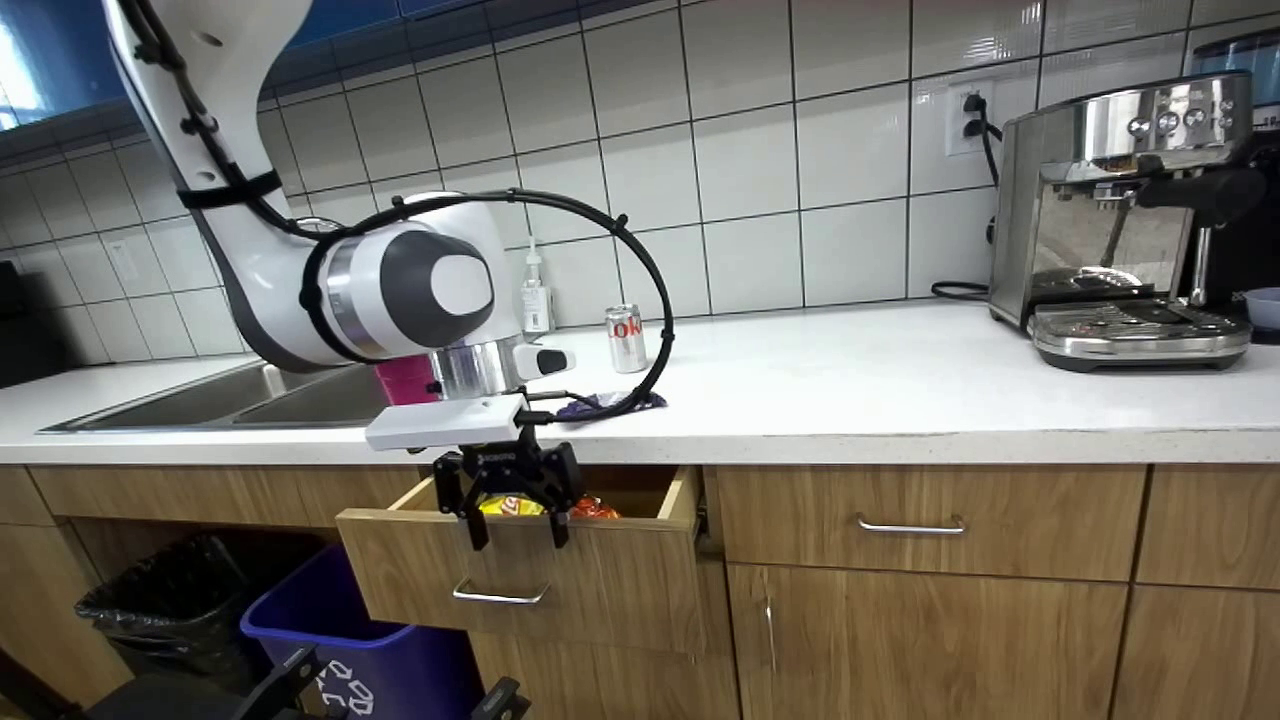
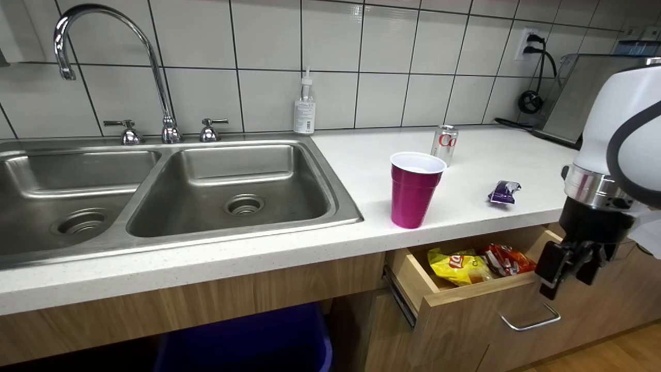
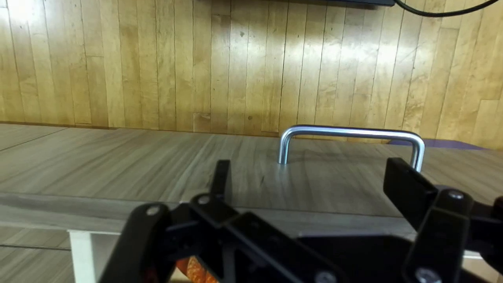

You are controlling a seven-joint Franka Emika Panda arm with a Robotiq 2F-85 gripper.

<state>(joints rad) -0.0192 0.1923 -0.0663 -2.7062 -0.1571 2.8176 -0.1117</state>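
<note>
Robotiq gripper (image 1: 519, 542) hangs fingers-down, spread wide and empty, by the front of the open wooden drawer (image 1: 625, 585); metal bar handle (image 3: 353, 132) sits on that front, below the fingertips, long axis along their spread, depth gap hard to judge from these angles.

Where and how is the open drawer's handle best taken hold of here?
Probably the middle of the silver handle, from above, with the open pincer turned about a quarter so its fingers straddle the bar front and back. The slim bar runs along the drawer front and stands off it on bent legs, leaving a gap behind; the fingers are spread parallel to it.
</note>
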